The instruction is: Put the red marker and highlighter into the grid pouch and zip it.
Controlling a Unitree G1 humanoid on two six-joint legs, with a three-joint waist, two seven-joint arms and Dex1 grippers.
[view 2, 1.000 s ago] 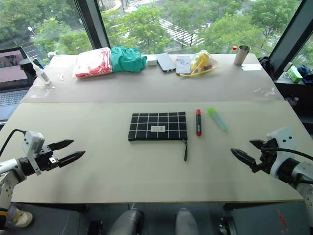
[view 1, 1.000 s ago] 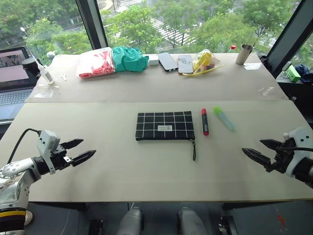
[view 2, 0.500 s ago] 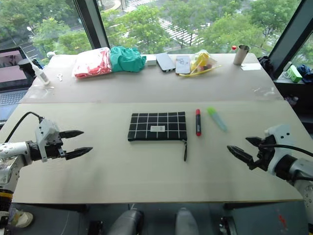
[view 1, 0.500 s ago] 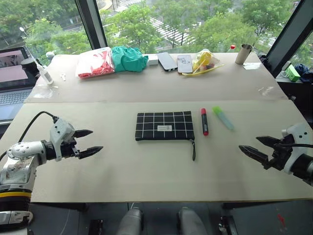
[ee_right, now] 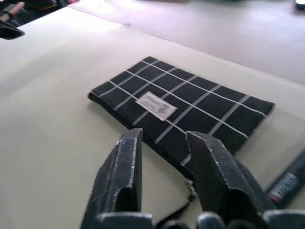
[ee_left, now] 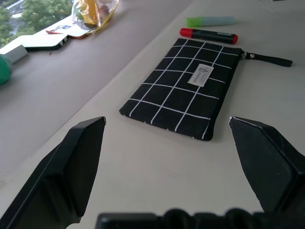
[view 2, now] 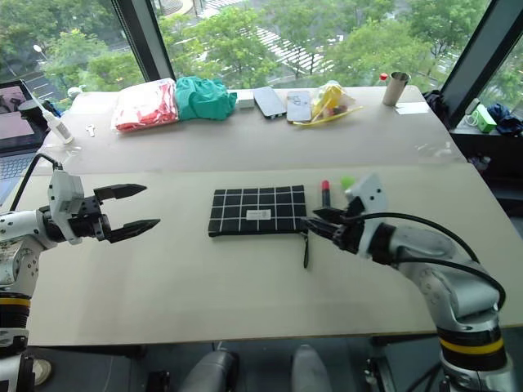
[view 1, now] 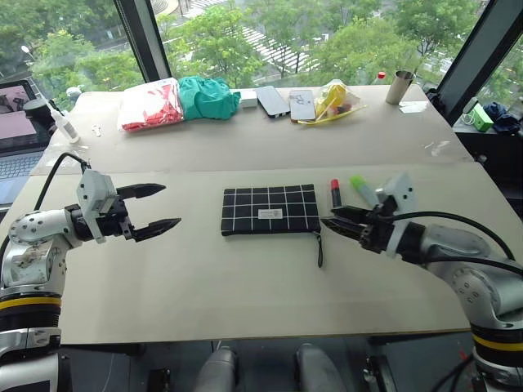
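Note:
The grid pouch [view 1: 270, 211] lies flat in the middle of the table, its zipper strap [view 1: 319, 249] trailing toward me from the right end. Just right of the pouch lies the red marker [view 1: 335, 193], and beyond it the highlighter [view 1: 360, 189]. My right gripper [view 1: 328, 223] hovers over the pouch's right end, above the zipper pull. Its fingers [ee_right: 129, 157] stand a narrow gap apart with nothing between them. My left gripper [view 1: 161, 206] is wide open and empty, left of the pouch and pointing at it [ee_left: 176, 88].
Along the far table edge lie a red packet [view 1: 149, 104], a green cloth [view 1: 208, 96], two phones [view 1: 286, 102], a yellow bag [view 1: 335, 100] and a metal cup [view 1: 398, 86]. A laptop [view 1: 16, 143] and a bottle [view 1: 47, 116] stand far left.
My right arm swung left from the table's right side to the pouch's zipper end, and its jaws narrowed. My left gripper rose and moved a little toward the pouch, still open.

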